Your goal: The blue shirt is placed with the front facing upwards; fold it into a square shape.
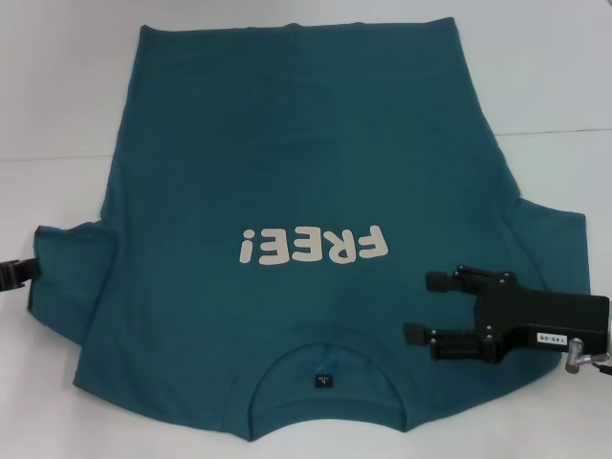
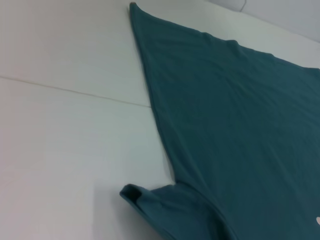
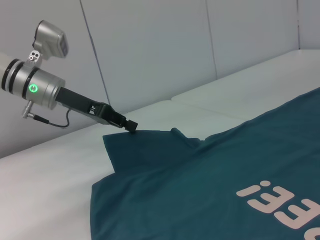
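The blue shirt (image 1: 287,163) lies flat and face up on the white table, collar (image 1: 323,368) nearest me, with cream "FREE!" lettering (image 1: 314,247) on the chest. My right gripper (image 1: 425,307) hovers open over the shirt's right shoulder, fingers pointing toward the collar, nothing between them. At the table's left edge, my left gripper (image 1: 29,272) meets the hem of the left sleeve (image 1: 72,277). The right wrist view shows its narrow tip (image 3: 131,127) closed on that sleeve's edge (image 3: 145,142). The left wrist view shows only the sleeve opening (image 2: 134,194) and the shirt's side (image 2: 225,125).
The white table (image 1: 57,105) extends beyond the shirt on the left and far right, with a seam line (image 2: 70,90) across it. A pale wall (image 3: 165,45) stands behind the table.
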